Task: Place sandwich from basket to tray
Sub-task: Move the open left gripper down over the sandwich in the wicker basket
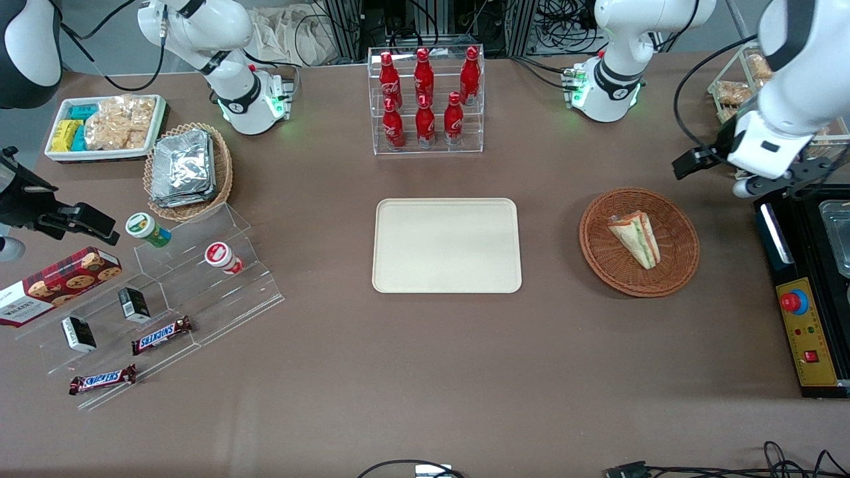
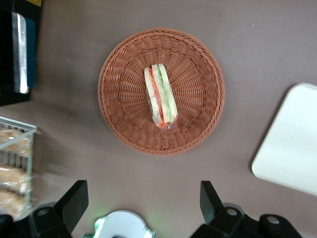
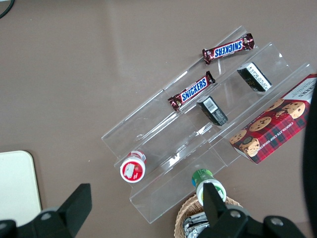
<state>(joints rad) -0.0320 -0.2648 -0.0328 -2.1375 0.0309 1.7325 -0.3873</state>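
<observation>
The sandwich (image 1: 635, 238) (image 2: 160, 96), a wrapped white-bread wedge with green and red filling, lies in the middle of the round reddish-brown wicker basket (image 1: 597, 245) (image 2: 119, 119). The cream tray (image 1: 446, 245) (image 2: 292, 144) lies flat beside the basket, toward the parked arm's end, with nothing on it. My left gripper (image 1: 800, 182) (image 2: 143, 198) hangs high over the table beside the basket, toward the working arm's end. It is open, its black fingers (image 2: 74, 198) spread wide with nothing between them. It touches neither basket nor sandwich.
A black control box (image 1: 807, 332) with a red button sits under and beside the gripper. A wire rack of baked goods (image 1: 737, 83) stands farther back. A clear rack of red bottles (image 1: 425, 99) stands farther from the camera than the tray. An acrylic snack shelf (image 1: 166, 292) lies toward the parked arm's end.
</observation>
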